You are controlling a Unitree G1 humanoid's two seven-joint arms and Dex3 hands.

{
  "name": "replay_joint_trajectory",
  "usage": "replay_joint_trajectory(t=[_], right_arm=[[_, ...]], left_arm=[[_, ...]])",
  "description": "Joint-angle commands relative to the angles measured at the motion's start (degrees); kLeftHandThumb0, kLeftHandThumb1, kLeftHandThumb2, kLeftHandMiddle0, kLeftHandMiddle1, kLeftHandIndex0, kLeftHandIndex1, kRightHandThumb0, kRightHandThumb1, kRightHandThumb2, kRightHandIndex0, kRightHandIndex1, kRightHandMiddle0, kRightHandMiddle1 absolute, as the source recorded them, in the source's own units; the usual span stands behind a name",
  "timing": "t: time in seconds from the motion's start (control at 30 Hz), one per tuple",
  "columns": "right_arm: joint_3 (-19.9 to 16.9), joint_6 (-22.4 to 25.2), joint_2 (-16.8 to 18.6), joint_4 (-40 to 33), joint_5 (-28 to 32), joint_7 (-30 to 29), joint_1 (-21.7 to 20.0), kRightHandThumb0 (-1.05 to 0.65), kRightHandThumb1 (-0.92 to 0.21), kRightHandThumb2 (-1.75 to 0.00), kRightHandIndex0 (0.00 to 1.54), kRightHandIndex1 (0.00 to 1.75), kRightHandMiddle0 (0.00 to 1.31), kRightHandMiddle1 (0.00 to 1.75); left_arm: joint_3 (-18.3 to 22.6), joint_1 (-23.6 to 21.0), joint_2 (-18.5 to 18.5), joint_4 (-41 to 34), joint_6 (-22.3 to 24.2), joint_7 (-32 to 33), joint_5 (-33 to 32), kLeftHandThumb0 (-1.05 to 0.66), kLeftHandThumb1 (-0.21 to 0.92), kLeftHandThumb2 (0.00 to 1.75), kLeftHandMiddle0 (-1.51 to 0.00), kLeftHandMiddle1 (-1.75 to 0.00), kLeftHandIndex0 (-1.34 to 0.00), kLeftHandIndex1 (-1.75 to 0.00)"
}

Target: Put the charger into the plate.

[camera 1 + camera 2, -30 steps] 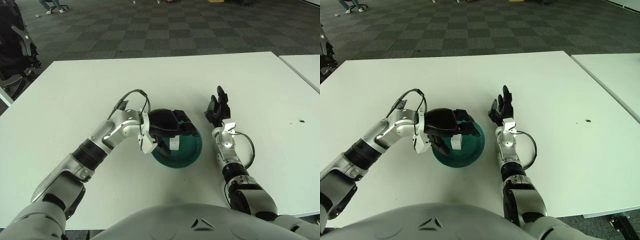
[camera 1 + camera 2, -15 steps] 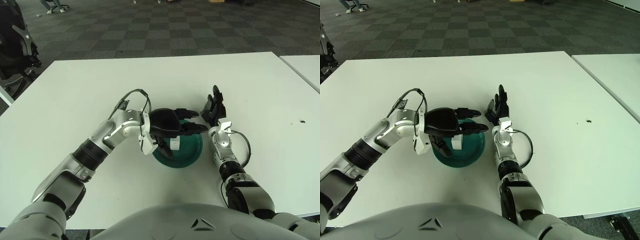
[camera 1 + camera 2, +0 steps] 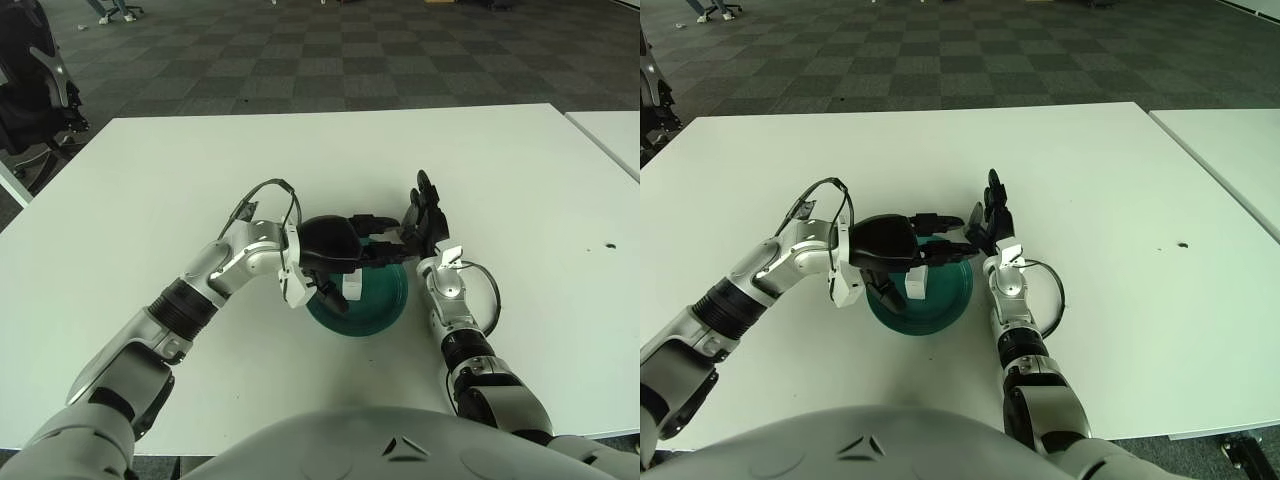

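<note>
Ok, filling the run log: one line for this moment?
left hand: open over plate | charger: in plate | right hand: open, beside plate's right rim

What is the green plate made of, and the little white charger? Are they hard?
The plate looks like smooth teal plastic, maybe glazed ceramic: even colour, soft sheen. The charger, lying in it under the left hand, looks like hard matte white plastic, blocky with flat faces. The right hand shows beside the plate's right rim.

White charger (image 3: pixel 916 281) lies flat inside the dark green plate (image 3: pixel 950 305).
</note>
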Motion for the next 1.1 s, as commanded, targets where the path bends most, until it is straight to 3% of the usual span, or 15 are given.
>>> replay_joint_trajectory(t=[0.0, 0.13, 0.2, 0.37, 0.43, 0.5, 0.57, 0.63, 0.7, 0.73, 0.8, 0.9, 1.07], right_arm=[[0.41, 1.44, -0.40, 2.83, 1.54, 3.23, 11.70, -0.81, -0.92, -1.08, 0.01, 0.00, 0.00, 0.00], [-1.68, 3.24, -2.79, 9.68, 4.60, 9.50, 10.86, -0.79, -0.92, -1.05, 0.04, 0.02, 0.00, 0.00], [-3.30, 6.93, -2.96, 13.61, 6.36, 11.52, 8.41, -0.80, -0.92, -1.04, 0.04, 0.02, 0.00, 0.00], [-5.07, 13.02, -2.61, 16.27, 7.12, 9.44, 5.20, -0.81, -0.92, -0.99, 0.06, 0.02, 0.01, 0.01], [-3.89, 13.68, -2.58, 14.66, 4.92, 6.16, 5.89, -0.83, -0.92, -0.96, 0.08, 0.03, 0.04, 0.03], [-3.16, 13.93, -2.63, 13.92, 3.85, 4.66, 6.27, -0.86, -0.92, -0.94, 0.14, 0.02, 0.02, 0.20], [-2.87, 14.26, -2.68, 13.86, 3.73, 4.45, 6.23, -0.88, -0.92, -0.93, 0.18, 0.03, 0.01, 0.30], [-2.69, 14.51, -2.70, 13.67, 3.81, 4.58, 6.29, -0.89, -0.92, -0.92, 0.20, 0.03, 0.00, 0.34], [-2.60, 14.61, -2.75, 13.42, 3.91, 4.79, 6.45, -0.90, -0.92, -0.91, 0.22, 0.03, 0.00, 0.37], [-2.61, 14.71, -2.77, 13.30, 4.04, 5.03, 6.50, -0.91, -0.92, -0.91, 0.23, 0.03, 0.00, 0.38], [-2.65, 14.93, -2.80, 13.08, 4.25, 5.41, 6.60, -0.91, -0.92, -0.90, 0.24, 0.03, 0.00, 0.39], [-2.61, 15.22, -2.86, 12.86, 4.25, 5.42, 6.67, -0.91, -0.92, -0.89, 0.25, 0.03, 0.00, 0.40], [-2.28, 15.56, -2.94, 12.62, 3.75, 4.74, 6.85, -0.92, -0.92, -0.89, 0.26, 0.03, 0.00, 0.41]], left_arm=[[4.45, 2.07, -1.20, 2.78, -0.65, 7.43, -1.52, -1.05, 0.92, 0.65, 0.00, 0.00, 0.00, 0.00], [9.26, 2.06, -0.40, 2.00, -0.19, 9.60, -5.07, -1.05, 0.92, 0.57, 0.00, 0.00, 0.00, 0.00], [11.89, 2.31, -1.01, 1.38, 0.08, 10.84, -8.30, -1.05, 0.92, 0.56, 0.00, 0.00, 0.00, 0.00], [15.59, 7.24, -5.23, 0.31, 0.04, 16.66, -12.17, -1.05, 0.92, 0.52, 0.00, 0.00, 0.00, 0.00], [19.44, 6.54, -13.53, 4.27, 13.92, 19.10, -20.47, -1.05, 0.92, 0.52, 0.00, 0.00, 0.00, 0.00], [23.10, 2.49, -20.30, 7.74, 25.87, 22.00, -26.16, -1.05, 0.92, 0.57, 0.00, 0.00, 0.00, 0.00], [24.85, 1.95, -25.74, 7.48, 26.50, 27.76, -28.12, -1.05, 0.92, 0.63, 0.00, 0.00, 0.00, 0.00], [23.90, 7.75, -29.66, 2.64, 22.51, 30.84, -29.43, -1.04, 0.92, 0.68, 0.00, 0.00, 0.00, 0.00], [23.29, 13.20, -30.62, -0.66, 19.95, 30.77, -30.97, -1.04, 0.92, 0.73, 0.00, 0.00, 0.00, 0.00], [22.76, 18.04, -30.27, -3.48, 18.68, 29.95, -32.42, -1.03, 0.92, 0.75, 0.00, 0.00, 0.00, 0.00], [21.85, 24.05, -30.15, -8.17, 18.47, 29.04, -34.15, -1.02, 0.92, 0.79, 0.00, 0.00, 0.00, 0.00], [21.97, 23.56, -31.06, -10.14, 21.86, 29.09, -34.36, -1.01, 0.92, 0.86, 0.00, 0.00, 0.00, 0.00], [24.84, 21.47, -28.96, -7.54, 21.82, 28.01, -34.07, -1.02, 0.92, 0.90, 0.00, 0.00, 0.00, 0.00]])
